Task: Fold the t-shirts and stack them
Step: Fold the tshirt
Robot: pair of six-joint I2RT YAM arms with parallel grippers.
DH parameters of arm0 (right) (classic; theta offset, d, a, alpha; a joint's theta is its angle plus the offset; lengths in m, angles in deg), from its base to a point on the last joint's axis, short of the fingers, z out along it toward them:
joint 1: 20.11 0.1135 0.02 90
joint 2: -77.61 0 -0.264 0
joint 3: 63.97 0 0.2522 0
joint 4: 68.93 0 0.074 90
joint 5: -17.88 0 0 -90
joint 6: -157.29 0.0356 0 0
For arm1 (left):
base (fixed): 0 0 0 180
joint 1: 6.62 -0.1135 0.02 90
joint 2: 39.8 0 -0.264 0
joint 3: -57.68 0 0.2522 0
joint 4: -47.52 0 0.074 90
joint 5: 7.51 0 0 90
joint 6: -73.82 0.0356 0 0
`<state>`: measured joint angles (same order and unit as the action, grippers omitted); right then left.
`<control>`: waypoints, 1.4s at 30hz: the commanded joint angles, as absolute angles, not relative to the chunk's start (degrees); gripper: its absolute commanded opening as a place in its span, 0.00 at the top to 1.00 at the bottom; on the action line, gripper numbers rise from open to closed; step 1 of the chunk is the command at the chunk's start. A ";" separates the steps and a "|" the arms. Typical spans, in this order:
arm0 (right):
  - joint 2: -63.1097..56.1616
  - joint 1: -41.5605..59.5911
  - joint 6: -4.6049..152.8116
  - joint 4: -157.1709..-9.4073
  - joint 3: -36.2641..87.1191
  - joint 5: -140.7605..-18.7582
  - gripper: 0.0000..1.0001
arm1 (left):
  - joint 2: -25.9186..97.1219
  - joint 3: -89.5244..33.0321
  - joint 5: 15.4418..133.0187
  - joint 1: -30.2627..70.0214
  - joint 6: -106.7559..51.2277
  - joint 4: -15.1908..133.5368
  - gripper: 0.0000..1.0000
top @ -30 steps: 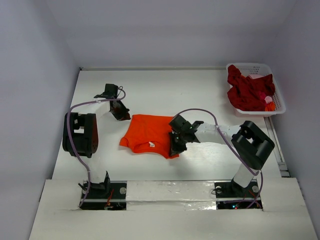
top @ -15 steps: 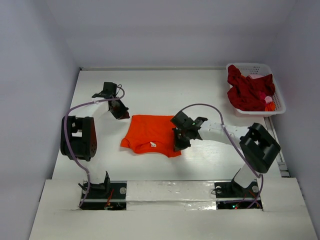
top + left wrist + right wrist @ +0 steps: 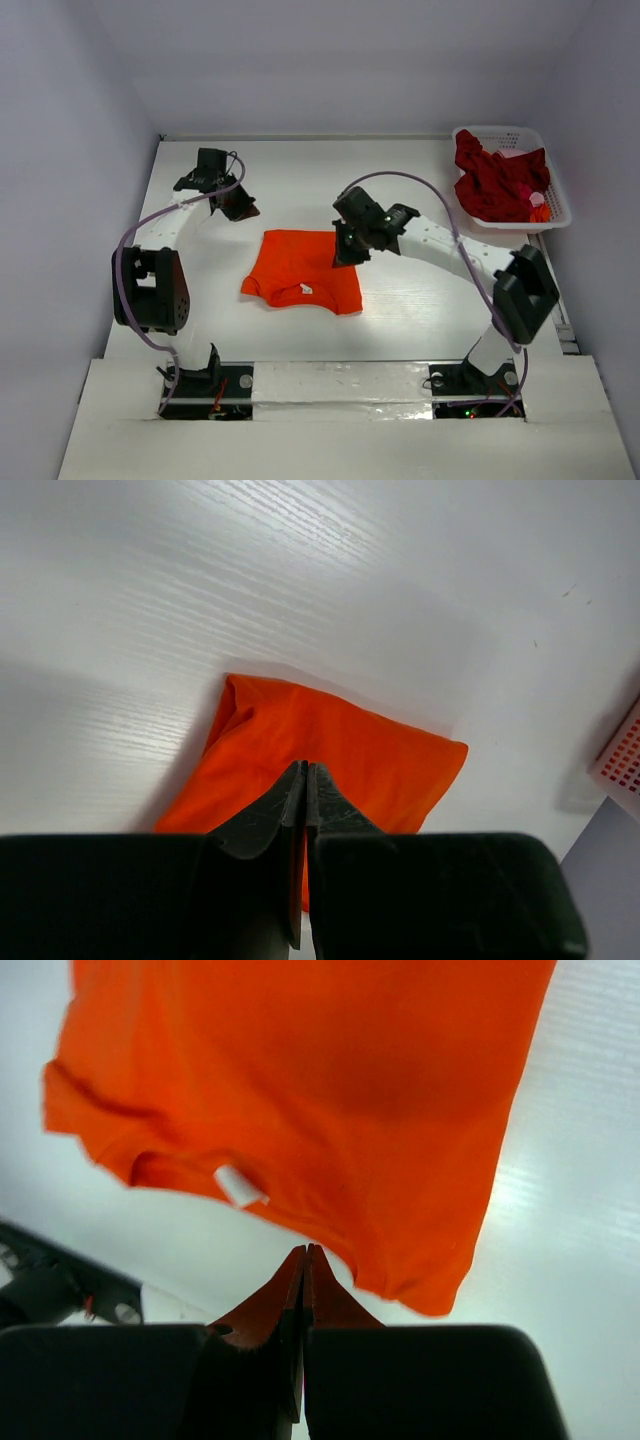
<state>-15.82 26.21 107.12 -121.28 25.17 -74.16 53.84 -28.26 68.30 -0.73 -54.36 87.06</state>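
Note:
The bright orange t-shirt (image 3: 303, 272) lies folded flat on the table, its white neck label (image 3: 303, 290) near the front edge. My left gripper (image 3: 243, 208) is shut and empty, hovering just beyond the shirt's far left corner. In the left wrist view the gripper (image 3: 305, 769) points at the orange shirt (image 3: 385, 765). My right gripper (image 3: 344, 255) is shut and empty, above the shirt's far right edge. In the right wrist view that gripper (image 3: 304, 1251) hangs over the shirt (image 3: 320, 1080), away from its label (image 3: 240, 1185). The dark red t-shirt (image 3: 492, 180) is crumpled in the basket.
The white lattice basket (image 3: 556, 216) stands at the far right of the table and also holds a small pink and orange item (image 3: 535, 203). White walls close in the table at the left, back and right. The arm bases sit at the near edge.
The right gripper has moved from the shirt's near right corner to its far right edge. The left gripper has drawn back toward the far left. Both stayed shut.

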 commanded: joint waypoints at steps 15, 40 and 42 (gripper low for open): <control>-35.33 18.03 98.67 -123.30 45.05 -75.37 1.00 | 58.45 -23.40 67.11 4.45 -53.54 79.39 1.00; -36.47 17.51 100.86 -121.28 40.76 -77.92 1.00 | 63.55 -24.81 69.92 6.03 -50.90 82.98 1.00; -37.09 17.51 100.60 -121.19 40.32 -78.01 1.00 | 64.43 -25.77 70.10 6.04 -50.46 84.12 1.00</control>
